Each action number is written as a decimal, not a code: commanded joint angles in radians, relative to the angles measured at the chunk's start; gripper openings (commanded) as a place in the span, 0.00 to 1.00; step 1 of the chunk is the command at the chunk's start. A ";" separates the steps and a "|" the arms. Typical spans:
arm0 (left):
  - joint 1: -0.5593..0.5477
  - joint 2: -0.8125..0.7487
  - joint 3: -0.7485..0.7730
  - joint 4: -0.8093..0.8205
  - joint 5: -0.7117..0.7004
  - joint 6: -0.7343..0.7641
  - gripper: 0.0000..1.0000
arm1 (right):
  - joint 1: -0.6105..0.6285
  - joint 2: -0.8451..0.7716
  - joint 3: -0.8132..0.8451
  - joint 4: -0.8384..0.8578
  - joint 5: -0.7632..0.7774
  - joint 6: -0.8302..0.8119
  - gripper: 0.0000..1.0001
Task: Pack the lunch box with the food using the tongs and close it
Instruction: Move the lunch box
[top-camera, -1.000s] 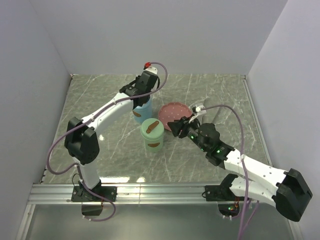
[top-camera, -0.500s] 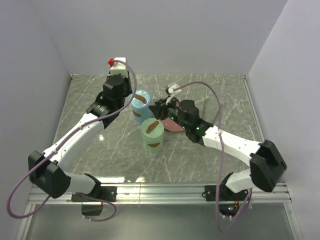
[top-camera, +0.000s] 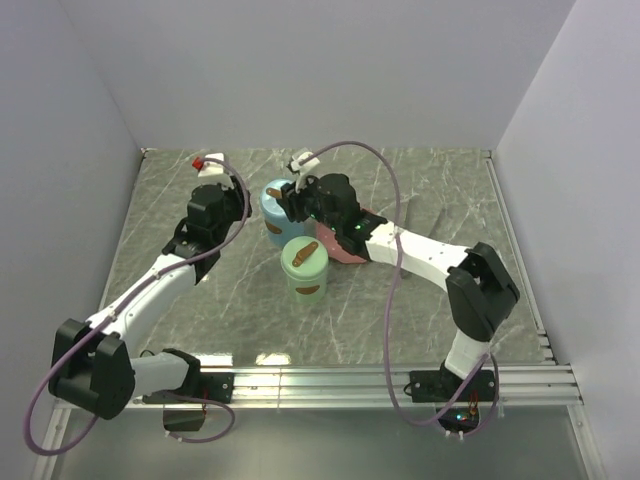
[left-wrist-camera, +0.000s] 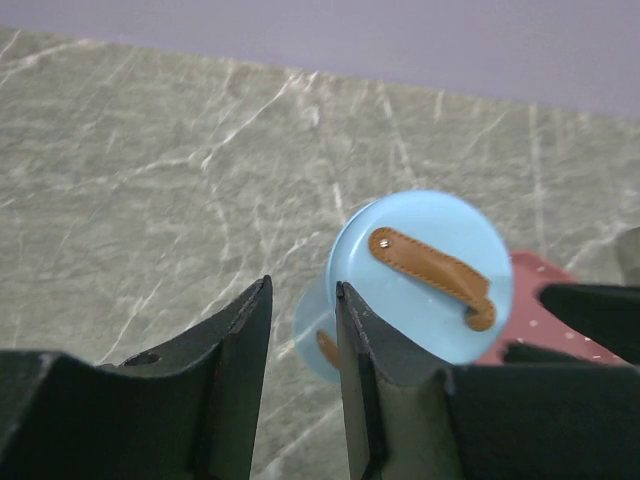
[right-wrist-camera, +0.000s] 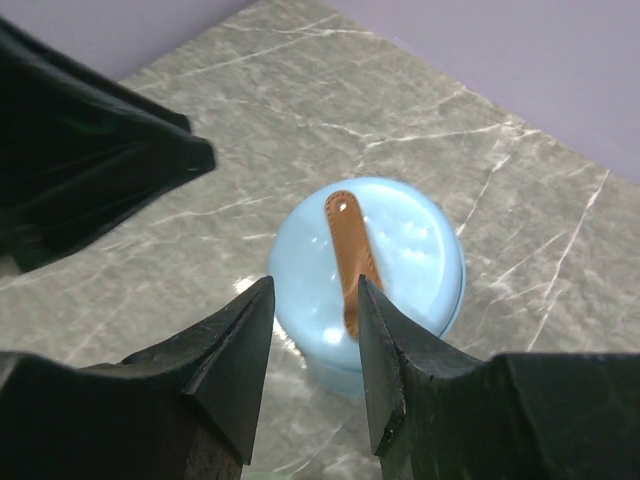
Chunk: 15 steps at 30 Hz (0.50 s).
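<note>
Nearest, at the centre of the overhead frame, the green lunch box pot (top-camera: 304, 265) stands upright on the grey marbled bench (top-camera: 430, 190), its lid on. To its right a pink dotted plate (top-camera: 345, 250) is largely covered by the right arm. Just behind the green pot stands the blue lunch box pot (top-camera: 278, 208), also lidded, with a brown strap (right-wrist-camera: 350, 255) across the top. The right fingers (right-wrist-camera: 245, 330) hover above that lid, released and empty. The left fingers (left-wrist-camera: 352, 340), left of the blue pot, stand slightly parted, grasping nothing.
</note>
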 joint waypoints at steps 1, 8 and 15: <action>0.011 -0.069 -0.030 0.146 0.094 -0.053 0.38 | -0.001 0.043 0.096 -0.030 0.037 -0.069 0.46; 0.031 -0.062 -0.054 0.158 0.131 -0.067 0.39 | 0.005 0.102 0.183 -0.085 0.098 -0.107 0.47; 0.043 -0.069 -0.066 0.167 0.142 -0.071 0.39 | 0.009 0.147 0.222 -0.138 0.115 -0.127 0.47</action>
